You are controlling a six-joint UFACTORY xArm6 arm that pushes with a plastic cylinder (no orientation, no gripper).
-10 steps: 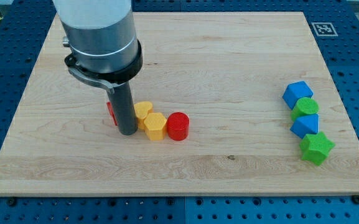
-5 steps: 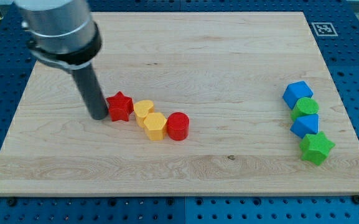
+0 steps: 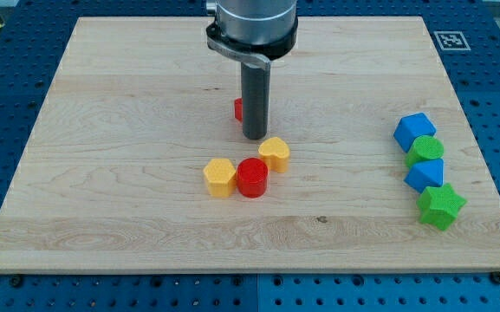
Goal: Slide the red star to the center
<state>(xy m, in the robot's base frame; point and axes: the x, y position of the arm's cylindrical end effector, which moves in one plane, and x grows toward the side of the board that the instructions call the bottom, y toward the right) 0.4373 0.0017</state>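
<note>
The red star point(image 3: 238, 109) is near the board's middle, mostly hidden behind my rod; only a red sliver shows at the rod's left. My tip point(image 3: 254, 136) rests on the board just in front of the star, towards the view's bottom. Below the tip lie a yellow heart point(image 3: 275, 153), a red cylinder point(image 3: 252, 178) and a yellow hexagon point(image 3: 220, 177), the last two touching.
At the view's right stands a column of blocks: a blue block point(image 3: 414, 131), a green round block point(image 3: 425, 152), another blue block point(image 3: 425, 174) and a green star point(image 3: 441, 207). A marker tag point(image 3: 451, 40) is at the board's top right corner.
The rod has swept from the left side to the board's middle, taking the red star right and up. The yellow heart has been shifted right; the red cylinder and yellow hexagon are almost where they were.
</note>
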